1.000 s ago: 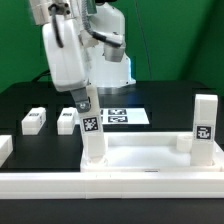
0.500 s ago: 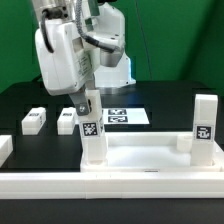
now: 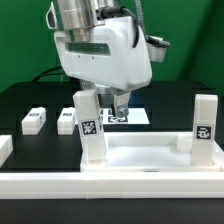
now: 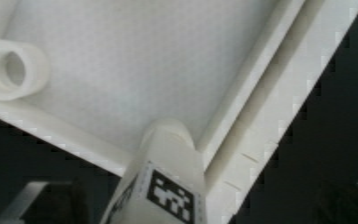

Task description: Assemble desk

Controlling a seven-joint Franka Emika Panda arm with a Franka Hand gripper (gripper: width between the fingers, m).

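Note:
The white desk top lies at the front with its rim up. One square leg stands upright at its corner on the exterior view's left, and a second leg stands at the right corner. Two loose legs lie on the black table. My gripper hangs just behind and to the right of the left leg's top; its dark fingers look apart and hold nothing. The wrist view shows the desk top's inside, a round socket and that leg's tagged face. The fingers show at the bottom corners there.
The marker board lies on the table behind the desk top. A long white rail runs along the front edge. Another white piece sits at the far left. A green wall closes the back.
The hand has turned about its axis and shifted to the exterior view's right, off the top of the left leg. The leg stays upright.

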